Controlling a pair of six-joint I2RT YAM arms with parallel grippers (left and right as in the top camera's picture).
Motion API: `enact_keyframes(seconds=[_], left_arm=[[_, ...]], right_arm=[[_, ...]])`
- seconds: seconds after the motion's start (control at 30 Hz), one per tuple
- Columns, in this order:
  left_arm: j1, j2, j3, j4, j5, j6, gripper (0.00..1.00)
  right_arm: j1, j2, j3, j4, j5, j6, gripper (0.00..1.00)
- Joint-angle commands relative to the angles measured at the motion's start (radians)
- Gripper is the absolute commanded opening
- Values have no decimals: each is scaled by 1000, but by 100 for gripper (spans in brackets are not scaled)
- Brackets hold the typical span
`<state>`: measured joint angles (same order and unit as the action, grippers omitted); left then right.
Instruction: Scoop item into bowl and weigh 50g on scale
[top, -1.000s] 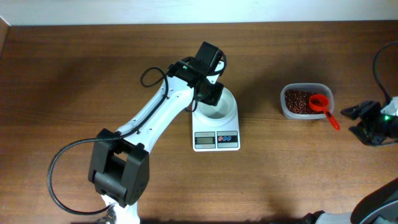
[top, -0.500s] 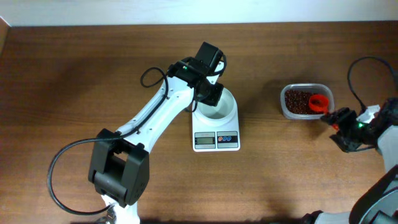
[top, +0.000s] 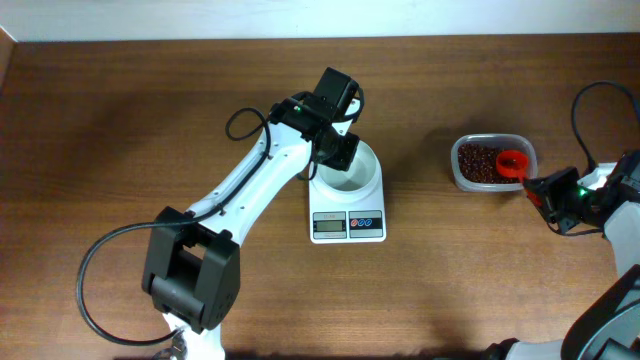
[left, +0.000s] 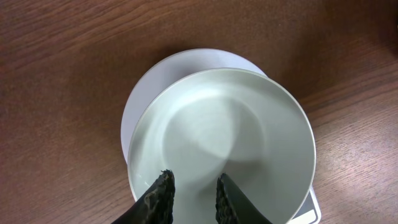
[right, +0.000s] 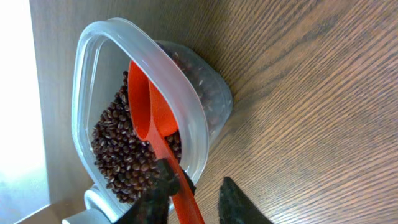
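Maroon beans (right: 118, 155) are sitting in the clear plastic tub (right: 168, 78); the round white bowl (left: 249, 124) is standing empty on the white digital scale (top: 330, 226); your right gripper (right: 193, 170) is straddling the red plastic scoop (right: 152, 118) by its handle, pinch unclear; you are likely needing a firm clamp, then a scoop.

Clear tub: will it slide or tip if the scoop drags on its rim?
Probably slides: the clear tub looks thin-walled and light, on the smooth table. Tipping seems unlikely; it is low and wide, with the beans weighting its bottom.
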<state>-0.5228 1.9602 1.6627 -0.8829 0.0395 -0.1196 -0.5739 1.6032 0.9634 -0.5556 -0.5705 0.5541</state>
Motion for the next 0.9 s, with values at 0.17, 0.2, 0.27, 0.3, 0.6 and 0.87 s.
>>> enact_keyframes(seconds=[0.17,0.2,0.27,0.3,0.6,0.87], left_arm=[[-5,11,6,-1,-10,9,25],[-5,11,6,-1,-10,9,26],[-5,11,6,-1,-10,9,26],[-5,11,6,-2,-10,9,25],[-5,11,6,-2,-10,9,27],[-5,11,6,1,-10,9,0]], right_arm=[[5,-23,42,-21,-2,0,16],[5,-31,55,-24,-2,0,16],[5,-37,68,-29,-2,-13,15],[5,-37,77,-49,0,-61,13],[85,-37,207,-187,168,-208,4],[257,-35,340,-284,366,-373,4]])
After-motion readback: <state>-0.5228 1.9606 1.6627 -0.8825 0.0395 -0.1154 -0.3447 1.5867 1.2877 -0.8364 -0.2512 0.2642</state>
